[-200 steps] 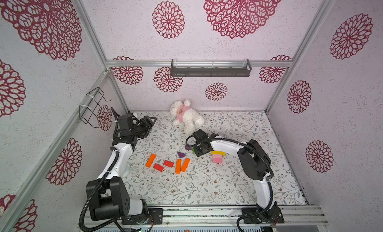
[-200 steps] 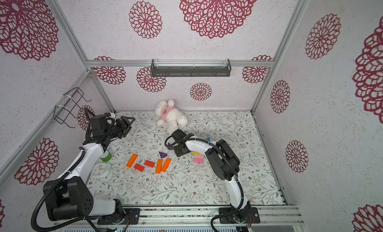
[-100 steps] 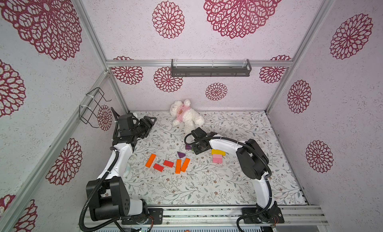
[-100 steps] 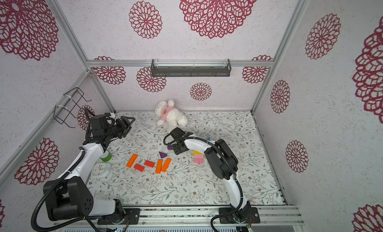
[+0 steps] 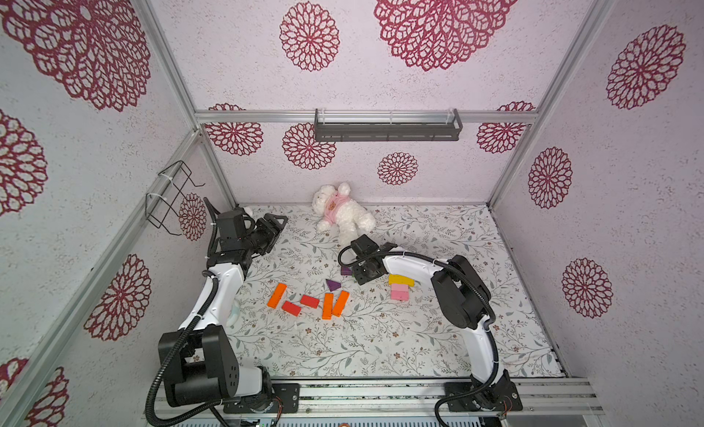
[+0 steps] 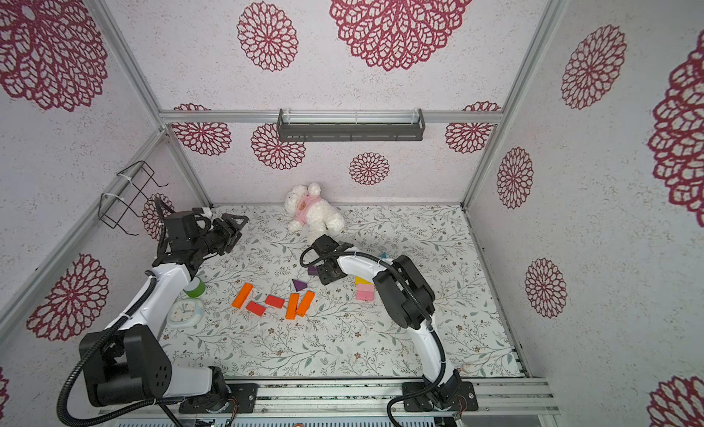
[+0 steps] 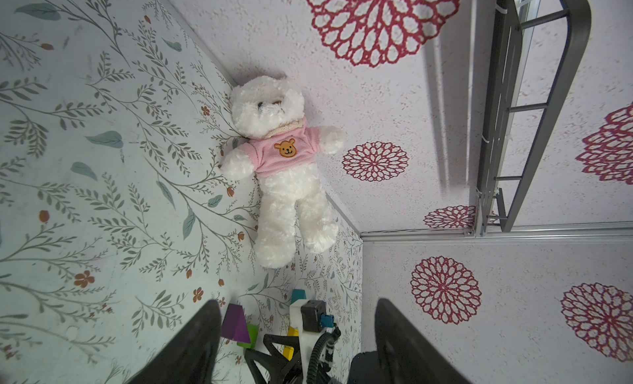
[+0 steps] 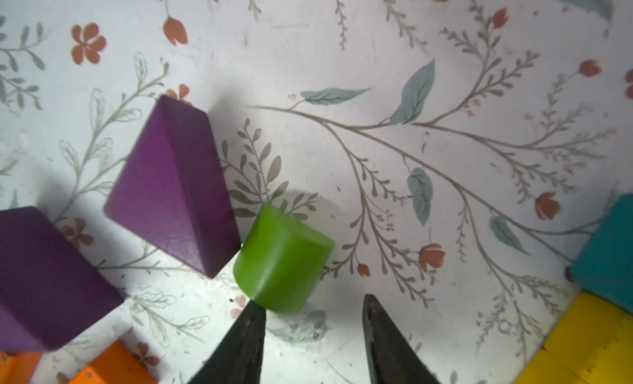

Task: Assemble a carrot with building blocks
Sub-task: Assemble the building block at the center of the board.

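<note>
- Since before, my right gripper (image 8: 312, 302) slid toward the left edge of the table (image 5: 419, 349); jaws part open, empty.
- Mid-table, the green cylinder (image 8: 282, 259) sits by one tip; closing could knock it away.

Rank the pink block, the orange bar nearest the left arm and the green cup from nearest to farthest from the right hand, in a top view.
1. The pink block, close beside the right hand.
2. The orange bar, mid-table, at the row's far end.
3. The green cup, by the left arm.
</note>
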Controlling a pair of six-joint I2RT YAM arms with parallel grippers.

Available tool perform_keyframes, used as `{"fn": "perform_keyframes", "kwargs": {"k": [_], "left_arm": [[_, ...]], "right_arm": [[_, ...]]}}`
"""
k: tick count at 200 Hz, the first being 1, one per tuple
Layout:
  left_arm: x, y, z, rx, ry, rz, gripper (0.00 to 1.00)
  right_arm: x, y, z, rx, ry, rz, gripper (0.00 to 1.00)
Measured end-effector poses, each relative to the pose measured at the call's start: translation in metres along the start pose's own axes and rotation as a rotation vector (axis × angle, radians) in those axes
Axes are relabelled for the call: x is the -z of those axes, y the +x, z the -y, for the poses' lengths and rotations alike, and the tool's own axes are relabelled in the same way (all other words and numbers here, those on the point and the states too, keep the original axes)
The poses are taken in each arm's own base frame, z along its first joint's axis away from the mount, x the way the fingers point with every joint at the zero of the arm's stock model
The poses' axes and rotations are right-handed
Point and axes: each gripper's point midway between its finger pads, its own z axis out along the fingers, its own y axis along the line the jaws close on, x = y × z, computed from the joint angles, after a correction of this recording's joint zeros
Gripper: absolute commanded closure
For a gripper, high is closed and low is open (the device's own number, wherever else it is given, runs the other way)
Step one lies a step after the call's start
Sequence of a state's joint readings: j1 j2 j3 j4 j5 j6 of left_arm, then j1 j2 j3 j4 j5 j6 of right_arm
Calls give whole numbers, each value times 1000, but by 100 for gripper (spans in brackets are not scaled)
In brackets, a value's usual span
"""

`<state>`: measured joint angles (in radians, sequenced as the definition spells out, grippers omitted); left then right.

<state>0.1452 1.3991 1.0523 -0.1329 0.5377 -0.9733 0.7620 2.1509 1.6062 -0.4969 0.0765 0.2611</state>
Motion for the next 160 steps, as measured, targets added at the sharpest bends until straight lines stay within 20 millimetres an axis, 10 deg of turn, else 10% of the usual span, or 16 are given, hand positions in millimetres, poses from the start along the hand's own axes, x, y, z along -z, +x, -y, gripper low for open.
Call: {"fn": "perform_keyframes", "kwargs": {"k": [98,160], "left_arm": [[0,0,0,0,0,0,27],[0,0,-2,2,-8,0,27]], "right_arm": [[9,2,-4,26,25,0,50],[66,-20,-73,129,-51,126,43]]}}
